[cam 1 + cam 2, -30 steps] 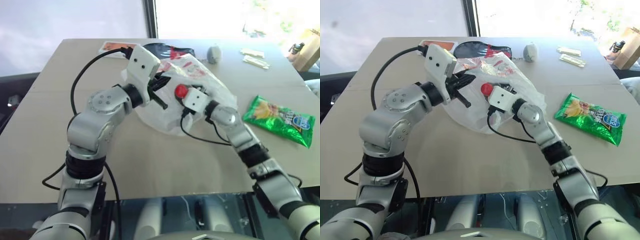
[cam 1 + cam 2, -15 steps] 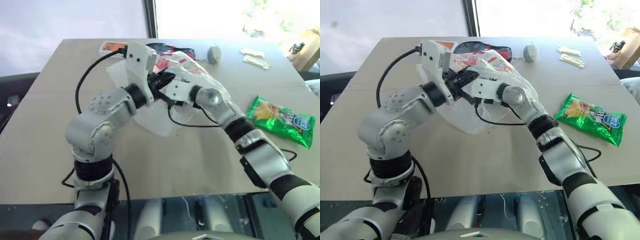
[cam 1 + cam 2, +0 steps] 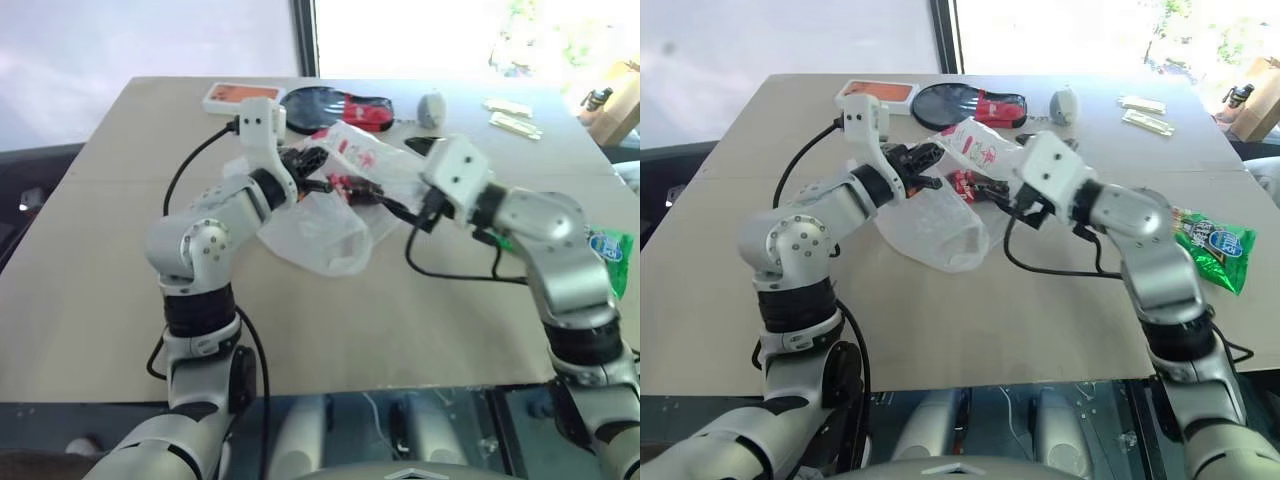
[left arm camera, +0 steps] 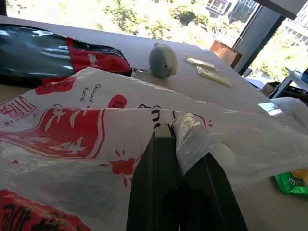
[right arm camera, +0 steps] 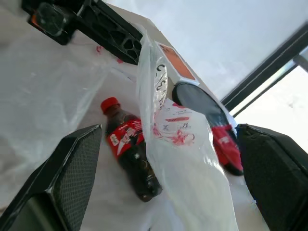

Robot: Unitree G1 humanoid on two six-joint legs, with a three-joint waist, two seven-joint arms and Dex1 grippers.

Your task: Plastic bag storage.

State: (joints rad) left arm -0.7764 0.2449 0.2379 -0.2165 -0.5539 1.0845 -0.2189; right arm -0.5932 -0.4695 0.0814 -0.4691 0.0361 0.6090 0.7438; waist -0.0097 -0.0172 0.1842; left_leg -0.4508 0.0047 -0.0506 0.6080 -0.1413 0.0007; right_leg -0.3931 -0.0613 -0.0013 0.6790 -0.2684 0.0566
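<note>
Left gripper (image 4: 180, 144) clamped on a bunched fold of the plastic bag (image 3: 335, 205), mid-frame on the table (image 3: 90, 260). Right gripper (image 5: 163, 159) spread wide, gripping nothing. Likely light, limp, slippery film; best pinched at gathered handles.

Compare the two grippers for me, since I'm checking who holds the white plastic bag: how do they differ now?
The left gripper is shut on the thin white plastic bag with red print; the right gripper stands wide open, holding nothing. Both point toward each other over the tan table, level.
</note>
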